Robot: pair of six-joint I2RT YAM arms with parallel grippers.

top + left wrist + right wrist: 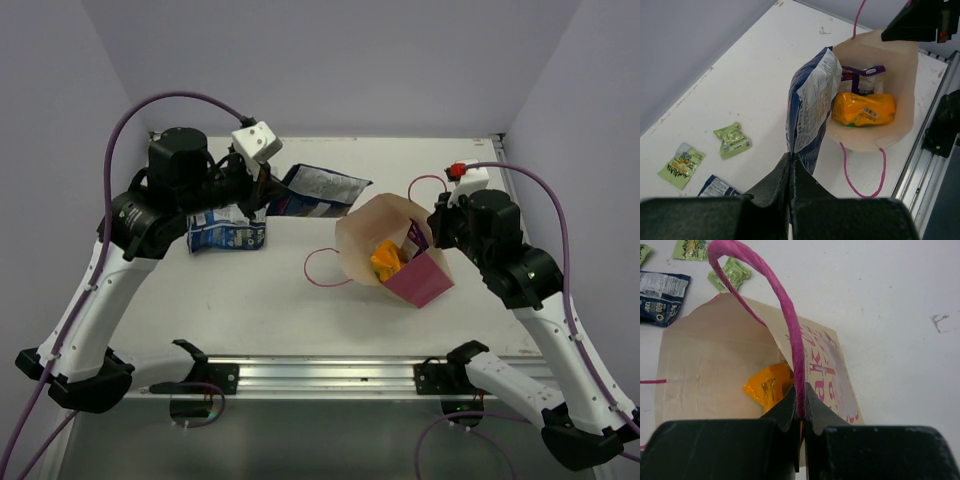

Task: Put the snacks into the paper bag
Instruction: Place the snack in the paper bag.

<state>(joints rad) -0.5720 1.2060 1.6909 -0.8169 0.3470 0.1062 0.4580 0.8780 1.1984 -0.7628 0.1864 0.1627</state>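
Observation:
My left gripper (791, 159) is shut on the lower end of a dark blue packet (812, 107) and holds it above the table, its top near the bag's mouth. It also shows in the top view (320, 190). The cream paper bag (360, 235) with a magenta side panel is tipped with its mouth toward the left. Inside lie the orange packet (862, 109) and the purple packet (860, 75). My right gripper (801, 405) is shut on the bag's pink cord handle (785, 310), holding the mouth open. A second dark blue packet (228, 232) lies on the table.
Two small green packets (732, 140) (682, 165) lie on the table left of the bag; a third shows at the edge of the right wrist view (642, 252). The bag's other pink handle (322, 270) lies loose. A metal rail (320, 375) runs along the near edge.

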